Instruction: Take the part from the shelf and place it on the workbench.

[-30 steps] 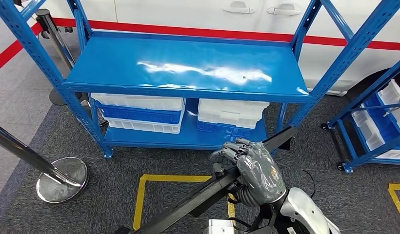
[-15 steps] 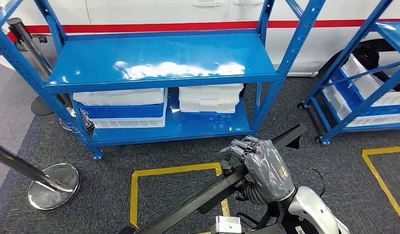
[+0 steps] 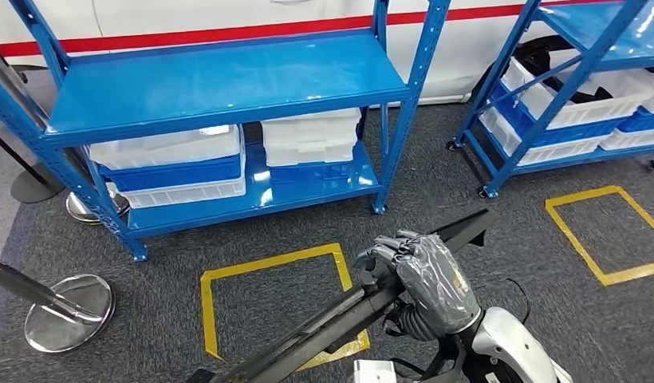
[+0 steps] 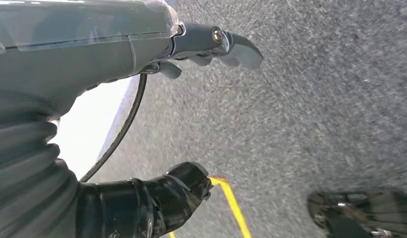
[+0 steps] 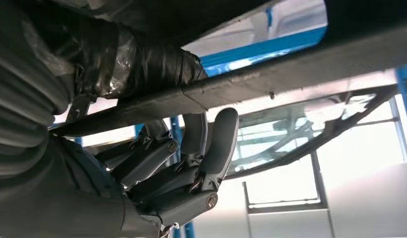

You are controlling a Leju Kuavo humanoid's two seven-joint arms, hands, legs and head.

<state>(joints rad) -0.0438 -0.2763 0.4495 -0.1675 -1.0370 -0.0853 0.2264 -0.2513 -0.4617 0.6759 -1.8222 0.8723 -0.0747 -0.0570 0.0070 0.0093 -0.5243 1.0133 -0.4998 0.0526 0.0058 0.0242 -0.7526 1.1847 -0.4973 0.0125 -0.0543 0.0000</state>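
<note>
I can't read any text, label, brand or number in my views. The white vehicle body [image 3: 228, 16] behind the blue metal shelf rack [image 3: 220, 80] carries a plain red stripe without lettering, and the yellow tape squares [image 3: 208, 307] on the grey carpet floor are bare outlines. The small orange mark on the back of my right hand [image 3: 427, 275] is too small for me to make out.

Head view looks down over the blue shelf [image 3: 220, 88]; wrist views sit close behind each hand.
</note>
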